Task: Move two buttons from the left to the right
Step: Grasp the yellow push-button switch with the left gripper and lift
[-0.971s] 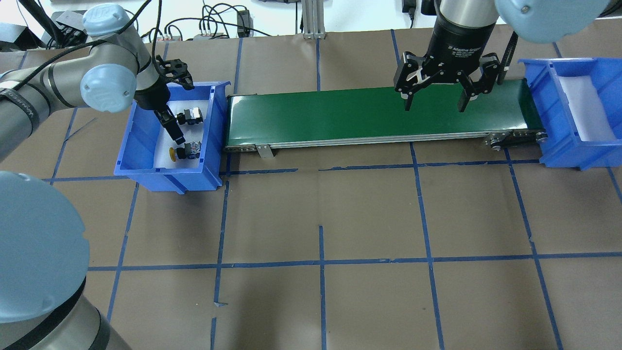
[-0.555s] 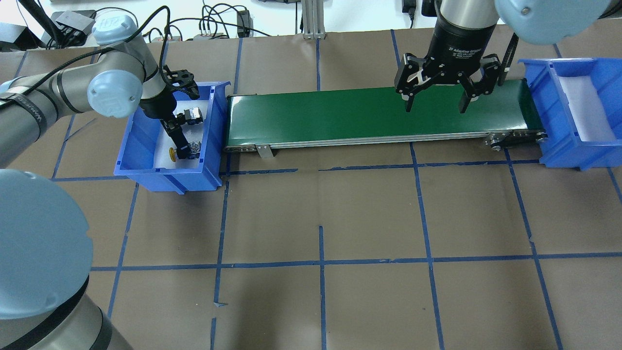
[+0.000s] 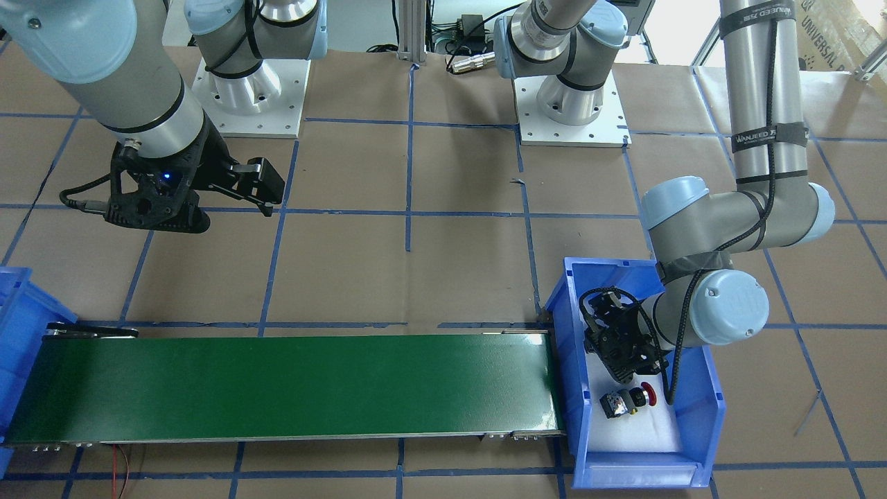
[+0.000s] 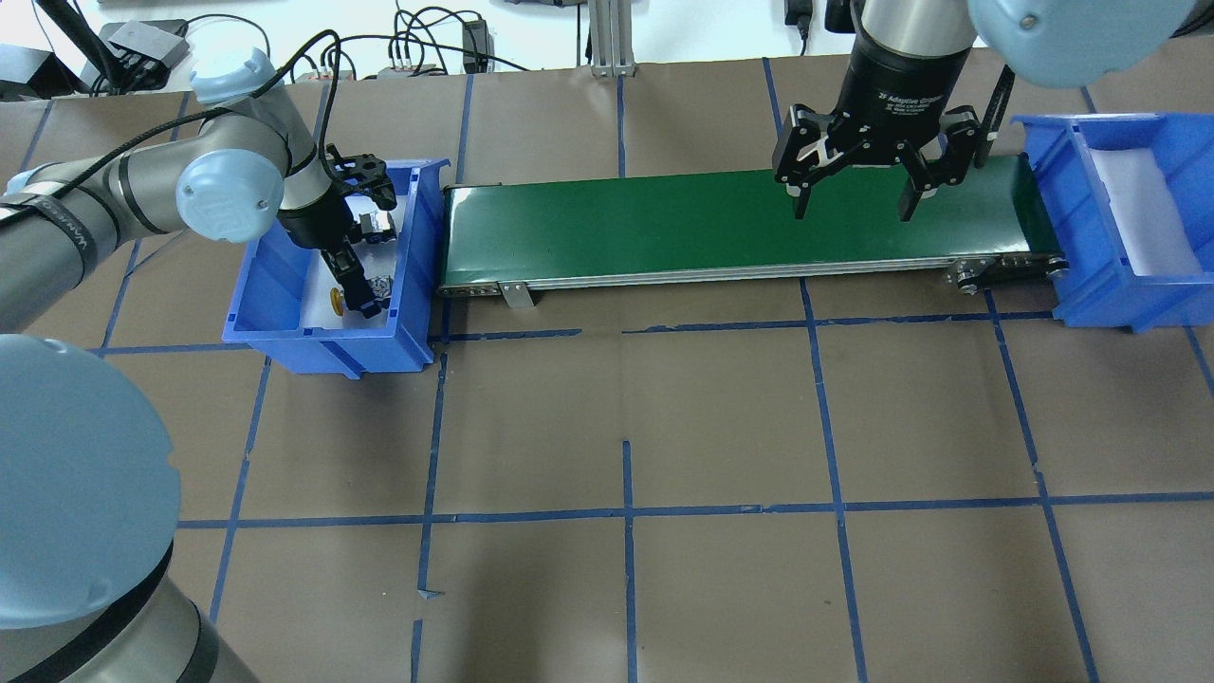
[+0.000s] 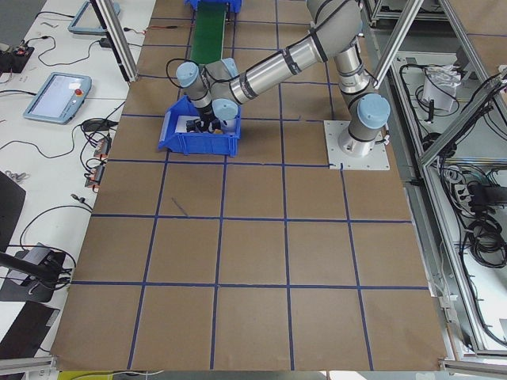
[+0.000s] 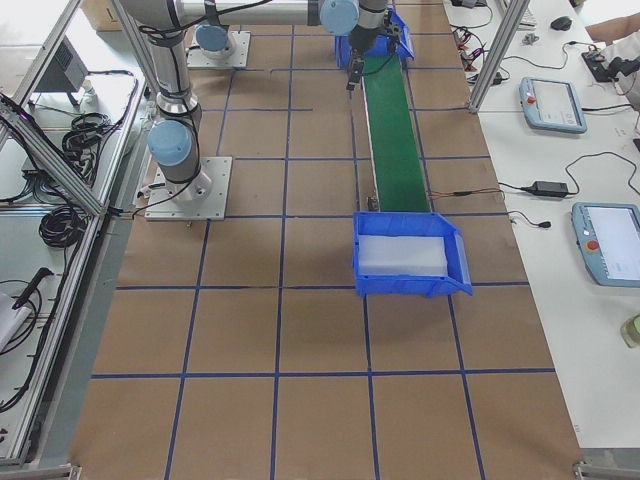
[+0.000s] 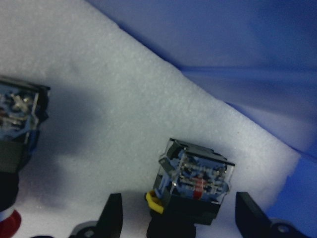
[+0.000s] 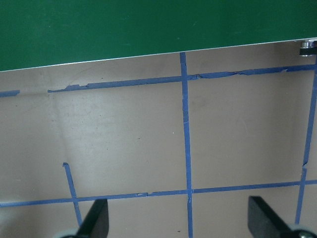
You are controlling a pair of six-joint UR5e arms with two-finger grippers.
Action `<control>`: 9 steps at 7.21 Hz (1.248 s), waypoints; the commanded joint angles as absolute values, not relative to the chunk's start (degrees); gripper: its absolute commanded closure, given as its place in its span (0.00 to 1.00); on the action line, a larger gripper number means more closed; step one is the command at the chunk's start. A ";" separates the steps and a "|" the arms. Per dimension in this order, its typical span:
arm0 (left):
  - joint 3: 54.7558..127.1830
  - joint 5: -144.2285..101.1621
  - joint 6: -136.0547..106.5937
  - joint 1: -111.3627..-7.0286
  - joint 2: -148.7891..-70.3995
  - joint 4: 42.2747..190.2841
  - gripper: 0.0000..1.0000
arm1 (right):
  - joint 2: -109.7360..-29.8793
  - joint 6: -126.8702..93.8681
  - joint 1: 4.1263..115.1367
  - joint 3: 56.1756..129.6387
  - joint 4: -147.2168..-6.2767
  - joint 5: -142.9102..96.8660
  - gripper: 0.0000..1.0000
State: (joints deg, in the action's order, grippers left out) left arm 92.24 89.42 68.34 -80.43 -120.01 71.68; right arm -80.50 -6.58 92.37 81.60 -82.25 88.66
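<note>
The yellow button (image 7: 195, 186) lies on its side on the white foam in the left blue bin (image 4: 322, 343); its yellow cap shows in the overhead view (image 4: 337, 301). The red button (image 4: 377, 225) lies farther back in the same bin and also shows in the front view (image 3: 627, 402). My left gripper (image 7: 179, 218) is down in the bin and open, one finger on each side of the yellow button, not closed on it. My right gripper (image 4: 851, 204) hangs open and empty over the table in front of the right part of the green conveyor belt (image 4: 664, 228).
A second blue bin (image 4: 1119, 218) with white foam stands at the belt's right end. The left bin's walls stand close around my left gripper (image 3: 624, 360). Brown paper with blue tape lines covers the table.
My left gripper has dropped lower into the bin and closed in on the yellow button, its fingers now on either side of it. The right arm has not moved.
</note>
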 commanded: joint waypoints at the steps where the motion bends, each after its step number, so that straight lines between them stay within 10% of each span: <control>1: 91.24 89.30 67.60 -80.33 -119.01 71.19 0.91 | -80.77 -6.68 92.37 81.65 -81.65 88.68 0.00; 9: 81.14 89.29 7.14 -91.47 -113.63 71.54 0.96 | -80.68 -6.59 92.20 81.56 -81.74 88.59 0.00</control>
